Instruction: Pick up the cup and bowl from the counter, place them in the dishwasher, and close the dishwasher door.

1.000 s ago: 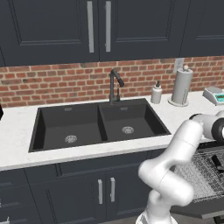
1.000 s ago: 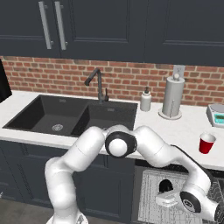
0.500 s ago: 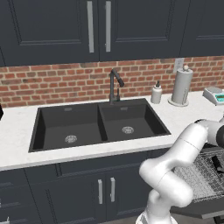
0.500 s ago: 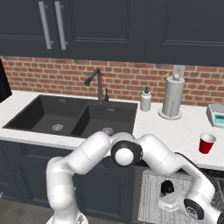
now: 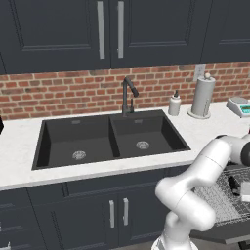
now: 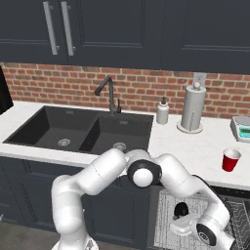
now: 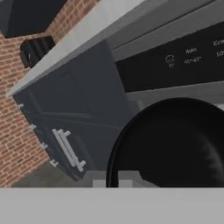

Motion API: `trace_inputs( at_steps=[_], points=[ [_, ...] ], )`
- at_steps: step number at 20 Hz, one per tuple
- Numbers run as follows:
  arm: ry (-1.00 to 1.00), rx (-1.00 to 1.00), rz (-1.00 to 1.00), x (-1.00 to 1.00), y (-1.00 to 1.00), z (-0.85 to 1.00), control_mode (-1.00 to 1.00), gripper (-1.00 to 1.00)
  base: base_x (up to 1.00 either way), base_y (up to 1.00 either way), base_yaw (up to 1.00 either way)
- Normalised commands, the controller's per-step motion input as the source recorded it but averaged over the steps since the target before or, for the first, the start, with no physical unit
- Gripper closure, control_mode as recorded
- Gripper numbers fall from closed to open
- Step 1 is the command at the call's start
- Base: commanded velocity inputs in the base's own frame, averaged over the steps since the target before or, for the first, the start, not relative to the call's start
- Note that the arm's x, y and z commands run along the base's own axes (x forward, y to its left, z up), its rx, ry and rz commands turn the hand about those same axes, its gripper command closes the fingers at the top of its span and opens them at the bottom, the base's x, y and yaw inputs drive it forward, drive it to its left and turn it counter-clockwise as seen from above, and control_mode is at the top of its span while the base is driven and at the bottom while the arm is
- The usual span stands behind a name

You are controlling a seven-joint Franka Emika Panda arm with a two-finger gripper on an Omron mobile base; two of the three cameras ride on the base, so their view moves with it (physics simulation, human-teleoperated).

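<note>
A black bowl point(image 7: 175, 144) looms large in the hand view, and its rim runs down between my gripper's point(image 7: 114, 178) fingertips, which are shut on it. From the right base view the gripper point(image 6: 179, 218) holds the bowl point(image 6: 180, 210) low over the dishwasher's grey wire rack point(image 6: 166, 215). The left base view has the gripper point(image 5: 240, 188) at the right edge above the rack point(image 5: 215, 200) and the lowered dishwasher door point(image 5: 229, 235). The red cup point(image 6: 230, 159) stands upright on the white counter point(image 6: 195, 146), right of the arm.
The black double sink point(image 6: 83, 129) with its faucet point(image 6: 110, 95) lies to the left. A soap bottle point(image 6: 162, 111), a paper towel roll point(image 6: 191, 108) and a scale point(image 6: 241, 128) line the brick wall. Navy cupboards with silver handles point(image 7: 68, 148) flank the dishwasher's control panel point(image 7: 175, 61).
The arm has swung a little to the right and sunk lower over the rack with the bowl in its grip. In the last half second the gripper has moved a little to the left.
</note>
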Motion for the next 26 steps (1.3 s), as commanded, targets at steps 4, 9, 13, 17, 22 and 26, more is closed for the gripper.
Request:
trace_inputs(
  at_steps=[4, 9, 13, 17, 22, 26],
  points=[
    [0.0, -0.02, -0.06, 0.4, 0.0, -0.51, -1.0, 1.0, 0.0, 0.0, 0.0],
    [0.0, -0.04, -0.04, 0.32, 0.0, -0.63, -1.0, 1.0, 0.0, 0.0, 0.0],
    [-0.08, 0.0, 0.0, 0.25, -0.11, -0.49, -1.0, 1.0, 0.0, 0.0, 0.0],
    [-0.02, 0.0, 0.0, 0.03, -0.08, -0.37, -1.0, 1.0, 0.0, 0.0, 0.0],
    [0.09, 0.0, -0.01, 0.0, 0.0, -0.04, -1.0, 1.0, 0.0, 0.0, 0.0],
    [0.13, 0.0, -0.01, 0.0, 0.0, 0.0, -1.0, 1.0, 0.0, 0.0, 0.0]
  ],
)
